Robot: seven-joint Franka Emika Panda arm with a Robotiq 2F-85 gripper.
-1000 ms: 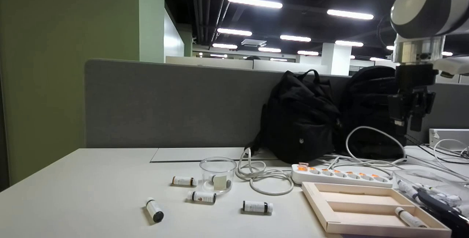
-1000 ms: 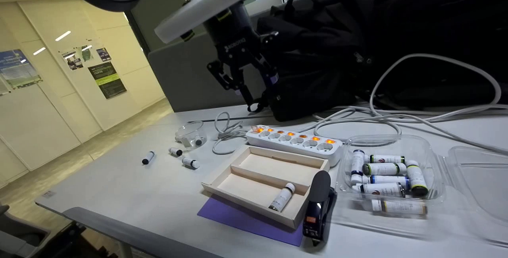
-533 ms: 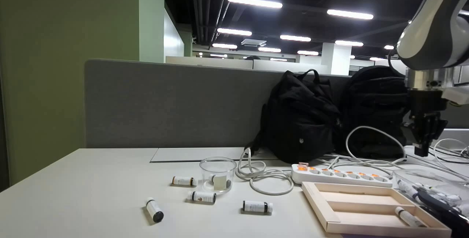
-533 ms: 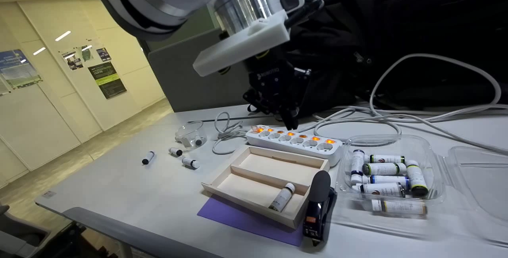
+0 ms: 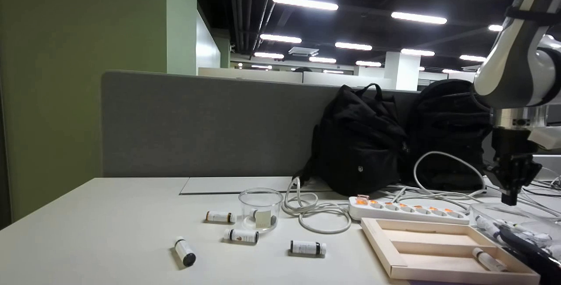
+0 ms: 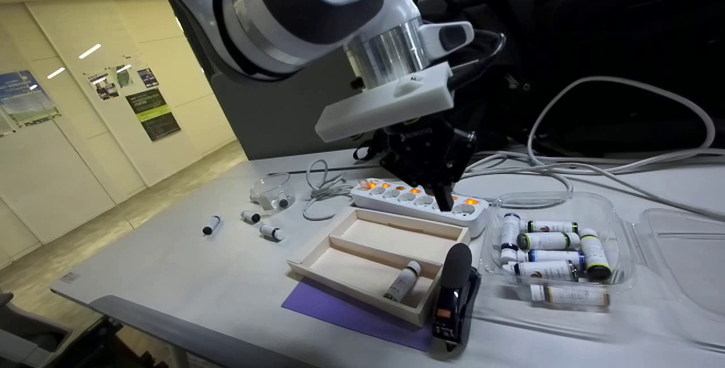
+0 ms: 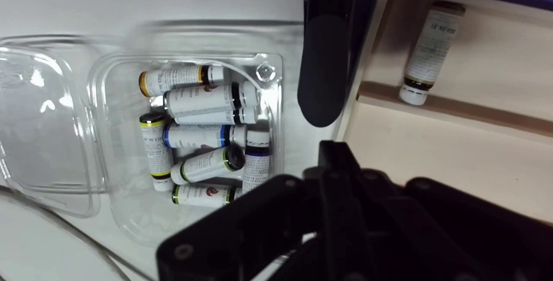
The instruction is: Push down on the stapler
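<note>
The black stapler (image 6: 455, 291) lies on the white table against the side of the wooden tray, and its rounded dark top also shows in the wrist view (image 7: 325, 69). In an exterior view its near end is cut off at the frame's right side. My gripper (image 6: 445, 202) points down with its fingers together and nothing between them. It hangs above the table, over the power strip's end as seen in an exterior view, apart from the stapler. In the wrist view the fingertips (image 7: 332, 145) sit just below the stapler's rounded end.
The wooden tray (image 6: 345, 269) with one small bottle flanks the stapler on one side, over a purple sheet (image 6: 340, 308). On its other side stands a clear tub (image 7: 129, 212) of several bottles. A power strip (image 6: 396, 195), cables and black backpacks (image 5: 359, 144) lie behind.
My gripper has come down and across from beside the backpacks toward the stapler. Its fingers, apart one second ago, have come together. The stapler has not moved.
</note>
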